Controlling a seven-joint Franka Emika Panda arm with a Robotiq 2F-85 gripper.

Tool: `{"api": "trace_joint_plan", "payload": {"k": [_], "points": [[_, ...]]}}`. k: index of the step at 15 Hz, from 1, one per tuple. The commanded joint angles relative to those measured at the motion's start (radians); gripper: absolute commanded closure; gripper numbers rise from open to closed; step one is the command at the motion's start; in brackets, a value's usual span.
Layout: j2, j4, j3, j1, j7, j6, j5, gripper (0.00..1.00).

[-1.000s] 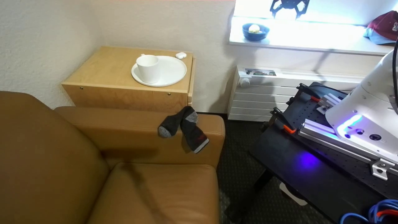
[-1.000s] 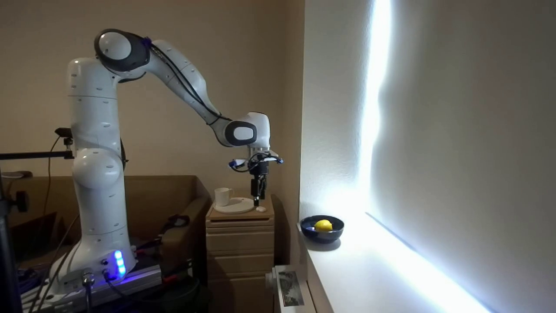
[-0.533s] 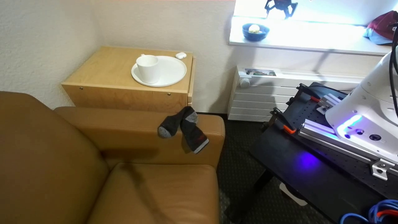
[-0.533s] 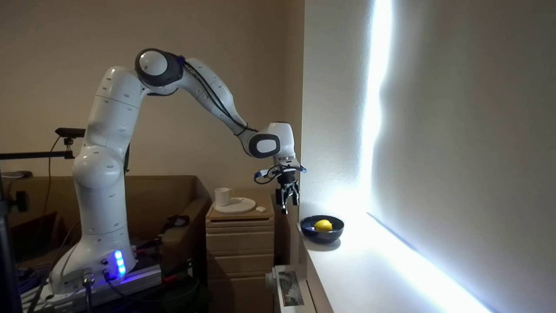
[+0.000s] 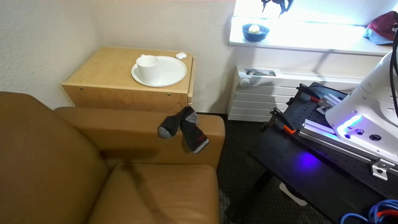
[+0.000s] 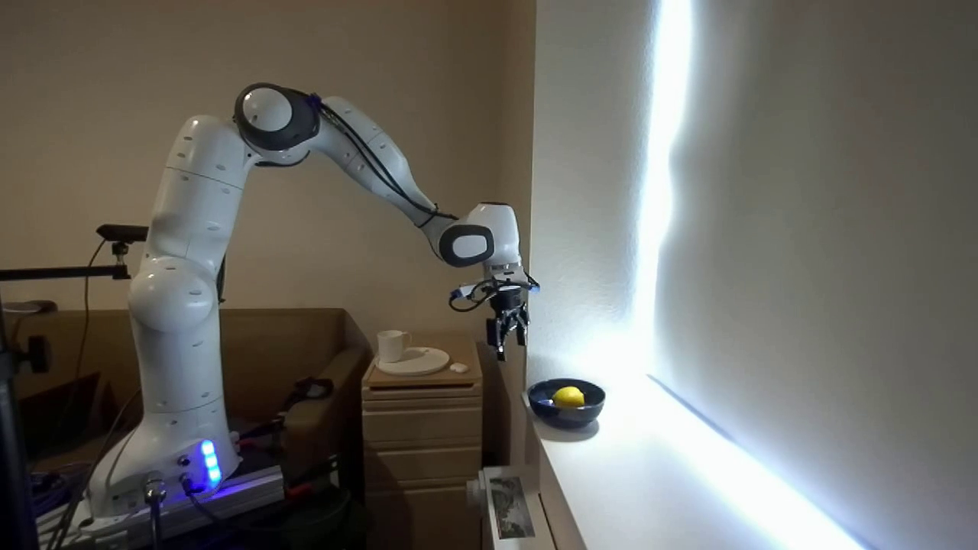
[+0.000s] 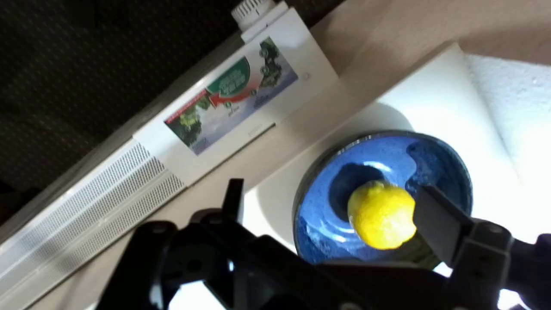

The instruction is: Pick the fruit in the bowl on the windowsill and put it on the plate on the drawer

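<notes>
The yellow fruit (image 6: pixel 568 397) lies in the blue bowl (image 6: pixel 565 418) on the bright white windowsill (image 6: pixel 634 481). My gripper (image 6: pixel 511 349) is open and empty, above and a little to the left of the bowl in an exterior view. In the wrist view the gripper (image 7: pixel 333 204) has its jaws wide apart; one finger (image 7: pixel 439 224) overlaps the fruit's edge (image 7: pixel 381 217), the other stands outside the bowl (image 7: pixel 311 232). The white plate (image 5: pixel 172 71) rests on the light wooden drawer (image 5: pixel 112 67), far from the gripper.
A white mug (image 5: pixel 149 70) stands on the plate's left part, with a small white case (image 5: pixel 181 55) beside the plate. A radiator (image 5: pixel 261 93) is below the windowsill. A cap (image 5: pixel 384 29) lies on the sill. Dark socks (image 5: pixel 186 127) lie on the sofa arm.
In an exterior view my gripper has moved right from beside the drawer toward the bowl and turned, then risen slightly. The fruit, bowl and plate have not moved.
</notes>
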State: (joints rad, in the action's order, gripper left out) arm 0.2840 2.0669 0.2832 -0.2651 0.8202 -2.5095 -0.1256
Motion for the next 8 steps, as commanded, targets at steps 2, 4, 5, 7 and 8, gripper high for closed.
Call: {"api": "trace_joint_plan", "payload": {"k": [2,4,5,7,8], "points": [[0.193,-0.112,0.108,0.071,0.143,-0.251,0.164,0.00],[0.302,-0.187,0.183,0.122,0.229,-0.346,0.215,0.00],[0.347,-0.222,0.208,0.143,0.257,-0.368,0.210,0.00],[0.391,-0.295,0.159,0.111,0.258,-0.322,0.115,0.00],[0.383,-0.332,0.089,0.063,0.229,-0.253,0.050,0.00]]}}
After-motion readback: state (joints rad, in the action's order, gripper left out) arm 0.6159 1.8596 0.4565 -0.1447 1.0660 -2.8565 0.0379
